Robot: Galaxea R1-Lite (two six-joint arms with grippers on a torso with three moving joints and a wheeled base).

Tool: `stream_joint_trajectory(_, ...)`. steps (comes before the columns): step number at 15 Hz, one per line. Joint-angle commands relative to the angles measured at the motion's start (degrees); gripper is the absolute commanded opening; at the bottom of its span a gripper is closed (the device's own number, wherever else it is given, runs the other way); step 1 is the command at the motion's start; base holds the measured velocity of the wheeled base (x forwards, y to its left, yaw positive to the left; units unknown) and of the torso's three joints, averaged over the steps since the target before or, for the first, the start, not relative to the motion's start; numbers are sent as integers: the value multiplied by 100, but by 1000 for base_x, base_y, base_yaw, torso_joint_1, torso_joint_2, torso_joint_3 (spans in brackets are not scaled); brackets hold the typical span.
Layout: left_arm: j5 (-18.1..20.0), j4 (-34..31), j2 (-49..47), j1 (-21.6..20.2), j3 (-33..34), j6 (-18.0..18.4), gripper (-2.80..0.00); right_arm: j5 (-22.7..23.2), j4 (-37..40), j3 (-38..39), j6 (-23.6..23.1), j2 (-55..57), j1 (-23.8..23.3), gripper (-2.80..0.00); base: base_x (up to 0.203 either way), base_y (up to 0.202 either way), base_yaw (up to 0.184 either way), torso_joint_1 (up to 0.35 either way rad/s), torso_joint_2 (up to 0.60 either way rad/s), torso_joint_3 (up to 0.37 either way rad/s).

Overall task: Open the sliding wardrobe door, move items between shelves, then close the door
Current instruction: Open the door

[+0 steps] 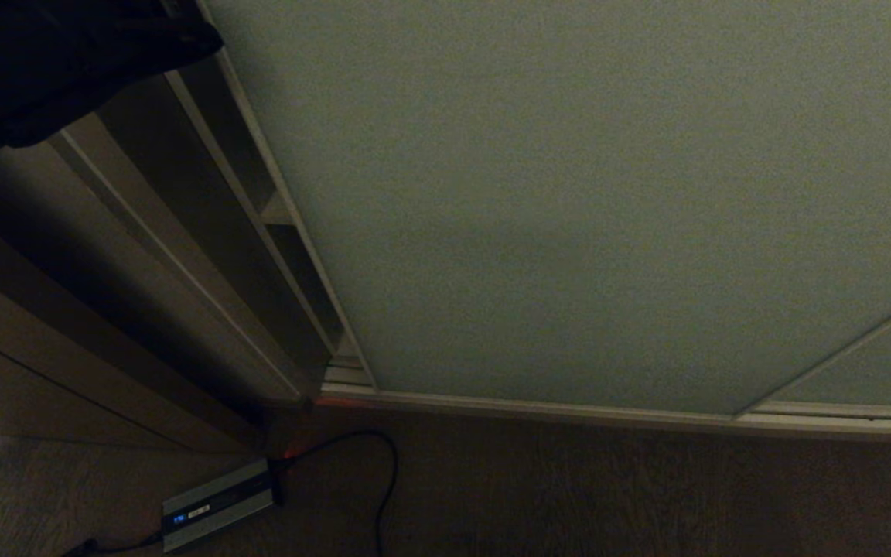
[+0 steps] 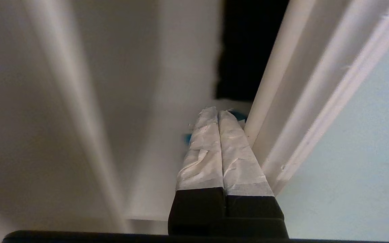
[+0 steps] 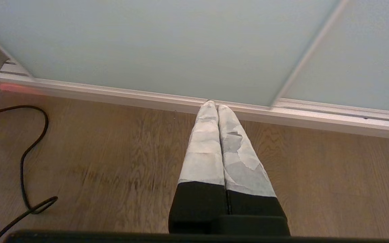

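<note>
- Nearest to us in the left wrist view, our left gripper point(image 2: 218, 113) is clenched, its taped fingers point(image 2: 203, 158) pressed together with nothing between them.
- Its tips sit just beside the pale metal frame point(image 2: 302, 135) of the sliding wardrobe door point(image 2: 360, 162), at the narrow gap on the door's left edge.
- Past the tips we see a sliver of teal-blue point(image 2: 187, 137) on a white shelf point(image 2: 154, 168); we cannot tell what it belongs to.
- A black shape point(image 2: 248, 50) shows deeper in the gap.
- Our right gripper point(image 3: 213, 105) is also clenched and empty, hanging over the wooden floor point(image 3: 113, 152) near the door's bottom track point(image 3: 316, 114).
- In the head view the door point(image 1: 608, 193) fills most of the frame, with only a slim opening point(image 1: 291, 255) beside the brown casing point(image 1: 105, 294).
- A small silver box point(image 1: 217, 504) with a black cable point(image 1: 387, 480) lies on the floor.
</note>
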State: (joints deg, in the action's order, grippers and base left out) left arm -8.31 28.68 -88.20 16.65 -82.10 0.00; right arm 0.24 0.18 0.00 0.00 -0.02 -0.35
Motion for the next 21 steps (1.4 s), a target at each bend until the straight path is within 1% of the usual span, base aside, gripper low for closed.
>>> stream_joint_trajectory(1, -24, 6, -112, 469, -66, -29, -280, 2, -1, 18, 0, 2, 0, -280, 0, 0, 0, 0, 0, 0)
stream_joint_trajectory(3, -83, 9, -239, 925, -88, -35, -280, 2, -1, 18, 0, 2, 0, -280, 0, 0, 0, 0, 0, 0)
stream_joint_trajectory(5, -307, -4, -356, 1246, -297, -66, -280, 2, -1, 18, 0, 2, 0, -280, 0, 0, 0, 0, 0, 0)
stream_joint_trajectory(7, -334, -97, -390, 1560, -367, -108, -280, 2, -1, 18, 0, 2, 0, -280, 0, 0, 0, 0, 0, 0)
stream_joint_trajectory(10, -354, -434, -397, 2211, -386, -108, -280, 2, -1, 18, 0, 2, 0, -280, 0, 0, 0, 0, 0, 0)
stream_joint_trajectory(11, -398, -474, -383, 2310, -353, -136, -280, 2, -1, 18, 0, 2, 0, -280, 0, 0, 0, 0, 0, 0)
stream_joint_trajectory(13, -674, -475, -266, 2284, -334, -163, -280, 2, -1, 18, 0, 2, 0, -280, 0, 0, 0, 0, 0, 0)
stream_joint_trajectory(14, -786, -483, -131, 2202, -322, -160, -280, 2, -1, 18, 0, 2, 0, -280, 0, 0, 0, 0, 0, 0)
stream_joint_trajectory(16, -818, -591, 111, 1622, -342, -113, -280, 2, -1, 18, 0, 2, 0, -280, 0, 0, 0, 0, 0, 0)
stream_joint_trajectory(17, -771, -1003, 345, 1424, -395, -97, -280, 8, -1, 18, 0, 2, 0, -280, 0, 0, 0, 0, 0, 0)
stream_joint_trajectory(20, -396, -3135, 1228, 1090, -423, -39, -280, 2, -1, 18, 0, 2, 0, -280, 0, 0, 0, 0, 0, 0)
stream_joint_trajectory(21, -318, -3521, 1464, 1000, -263, -24, -280, 2, -1, 18, 0, 2, 0, -280, 0, 0, 0, 0, 0, 0)
